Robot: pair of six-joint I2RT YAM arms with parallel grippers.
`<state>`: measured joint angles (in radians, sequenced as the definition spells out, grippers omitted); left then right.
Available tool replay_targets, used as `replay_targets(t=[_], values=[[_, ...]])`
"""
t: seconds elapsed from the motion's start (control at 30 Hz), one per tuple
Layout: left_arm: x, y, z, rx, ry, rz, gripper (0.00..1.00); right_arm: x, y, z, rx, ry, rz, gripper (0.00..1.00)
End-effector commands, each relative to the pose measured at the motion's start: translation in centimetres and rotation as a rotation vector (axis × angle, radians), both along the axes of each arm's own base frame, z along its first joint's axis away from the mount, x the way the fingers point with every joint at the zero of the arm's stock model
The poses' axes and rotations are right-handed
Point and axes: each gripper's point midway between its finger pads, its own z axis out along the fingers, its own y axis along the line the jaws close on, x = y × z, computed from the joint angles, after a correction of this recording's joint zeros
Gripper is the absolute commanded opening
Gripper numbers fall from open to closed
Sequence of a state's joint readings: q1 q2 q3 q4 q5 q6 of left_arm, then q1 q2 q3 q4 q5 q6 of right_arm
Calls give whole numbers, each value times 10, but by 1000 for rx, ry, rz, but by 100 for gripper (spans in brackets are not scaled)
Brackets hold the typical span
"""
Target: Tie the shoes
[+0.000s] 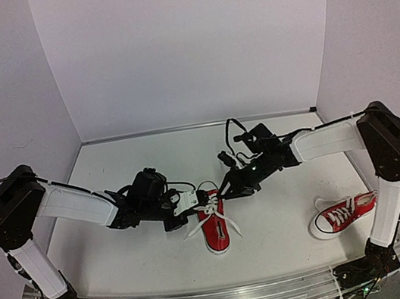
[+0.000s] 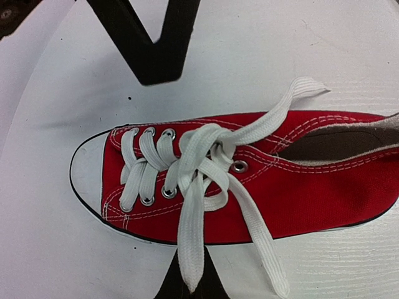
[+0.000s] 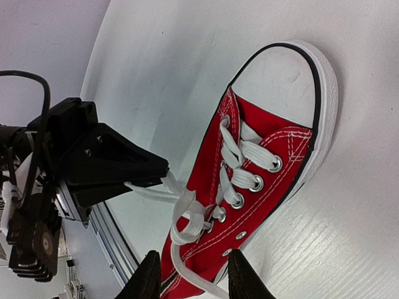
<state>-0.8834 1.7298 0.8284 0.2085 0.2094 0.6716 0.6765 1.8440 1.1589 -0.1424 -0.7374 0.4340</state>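
One red shoe (image 1: 215, 227) lies at the centre of the worktop (image 1: 149, 258), toe toward the far side, between both claws. The left claw (image 1: 187, 202) is closed on a strand of white lace (image 3: 149, 190), pulled taut to the left of the eyelets. The right claw (image 3: 188, 274) stands narrowly parted to the right of the crossing of the laces, gripping nothing visible. Risk: the crossing (image 2: 202, 159) appears loose, so if the left claw slackens or slips off the lace, the partial knot may open. Risk: side tension from the left claw may drag or rotate the light shoe across the worktop. Risk: the right claw may close on the wrong strand, since the free ends overlap. Count: two shoes, the second (image 1: 344, 213) well apart at the near right; two claws; two free lace ends on the centre shoe.
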Motion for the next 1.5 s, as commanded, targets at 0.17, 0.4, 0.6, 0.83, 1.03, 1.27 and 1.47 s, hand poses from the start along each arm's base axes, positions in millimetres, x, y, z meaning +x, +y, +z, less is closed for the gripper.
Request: replay_targets(t=[0.17, 0.4, 0.6, 0.83, 1.03, 1.27, 1.47], values=[[-1, -10, 14, -60, -8, -18, 12, -2, 18, -11, 15, 30, 54, 33], [-4, -9, 29, -110, -19, -13, 51, 0, 17, -6, 15, 14, 46, 33], [-5, -22, 34, -163, 5, -38, 55, 5, 19, -3, 16, 3, 38, 32], [0, -38, 32, -191, 27, -60, 59, 6, 19, -7, 10, 8, 36, 32], [2, -45, 28, -196, 51, -68, 54, 6, 19, -11, -2, 14, 37, 30], [6, -50, 24, -201, 67, -53, 40, 3, 19, -15, -1, 29, 50, 29], [10, -51, 25, -207, 59, -40, 24, 0, 18, -17, -2, 38, 54, 28]])
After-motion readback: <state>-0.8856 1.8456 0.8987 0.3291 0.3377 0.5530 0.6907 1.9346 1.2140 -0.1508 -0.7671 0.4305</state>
